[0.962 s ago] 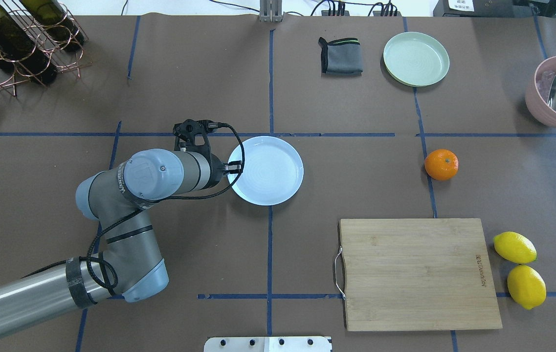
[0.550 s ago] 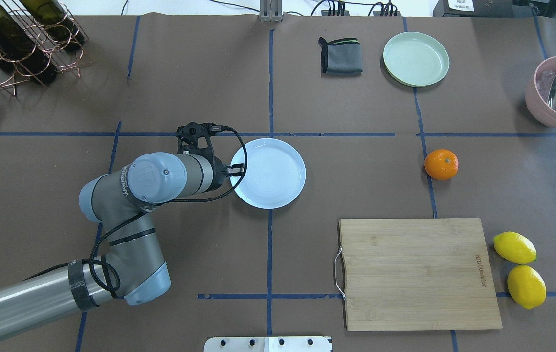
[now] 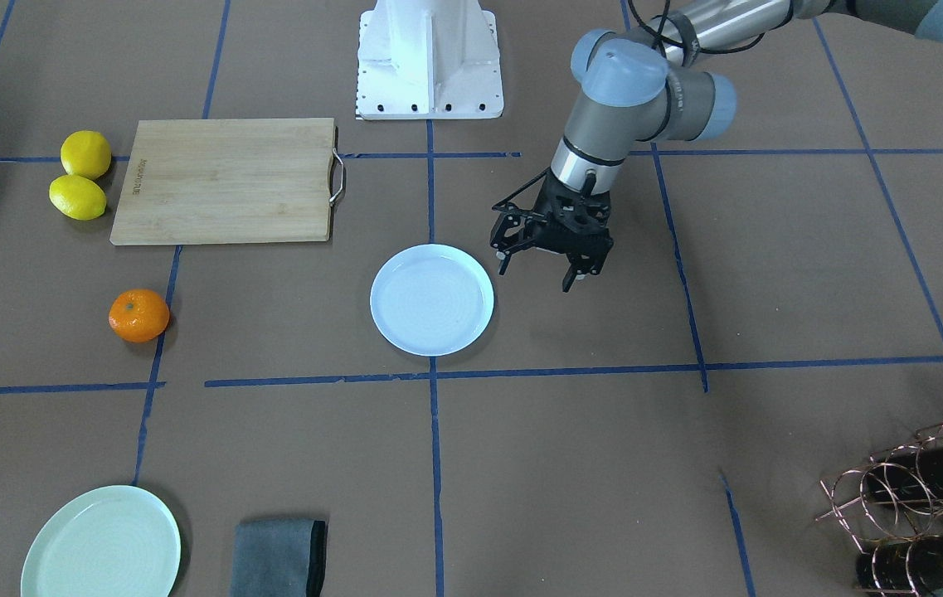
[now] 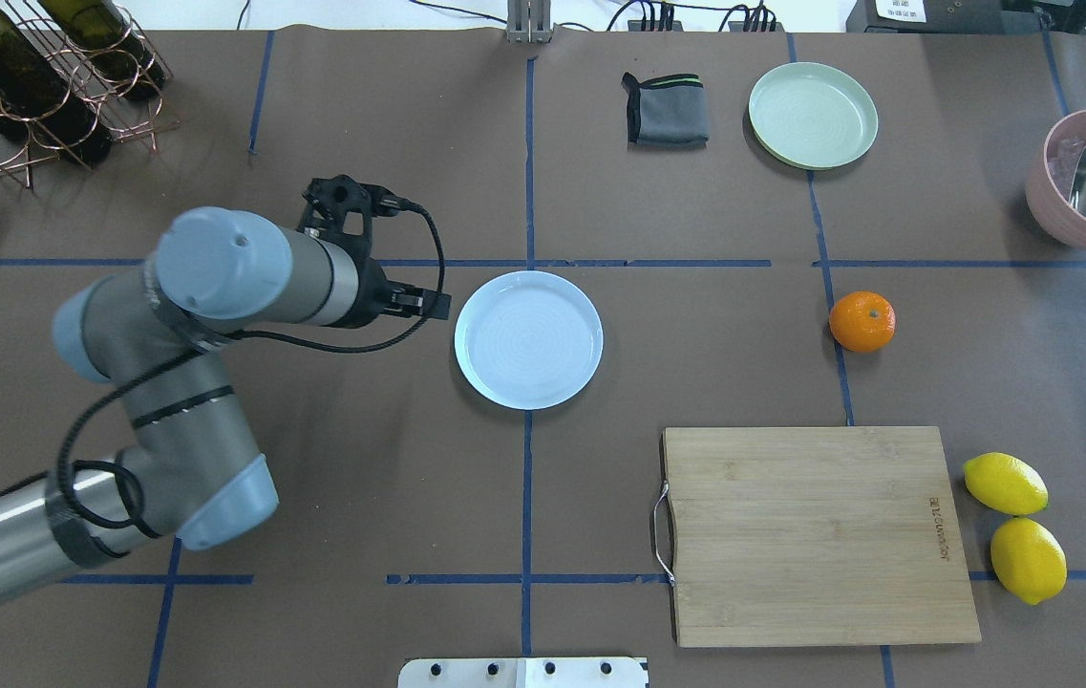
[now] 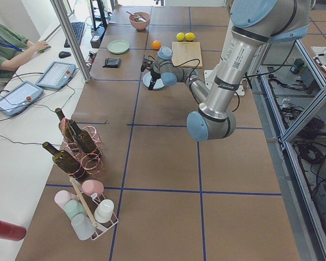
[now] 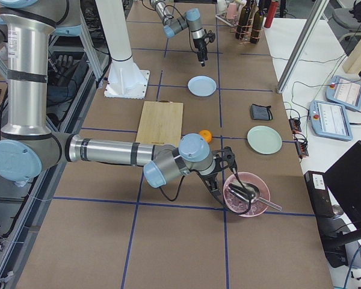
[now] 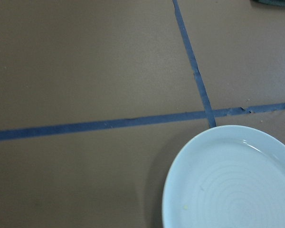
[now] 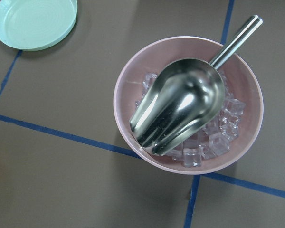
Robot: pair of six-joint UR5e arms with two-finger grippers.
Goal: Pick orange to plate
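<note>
The orange [image 4: 862,321] lies alone on the brown table, right of centre, also seen in the front view [image 3: 138,315]. The white plate [image 4: 528,339] rests empty at mid-table [image 3: 432,298], and its rim fills the lower right of the left wrist view [image 7: 232,185]. My left gripper [image 3: 537,269] hangs open and empty just beside the plate's edge, clear of it [image 4: 428,304]. My right gripper [image 6: 224,158] shows only in the exterior right view, hovering by the pink bowl; it is open and empty.
A wooden cutting board [image 4: 819,535] lies in front of the orange, with two lemons [image 4: 1015,526] at its right. A mint-green plate [image 4: 812,115] and grey cloth [image 4: 665,110] sit at the back. A pink bowl [image 8: 187,104] holds ice and a metal scoop. A wine rack [image 4: 27,76] stands at back left.
My left gripper was at the plate's left rim; it has drawn back to the left and risen clear. The plate ended slightly further right. The orange has not moved.
</note>
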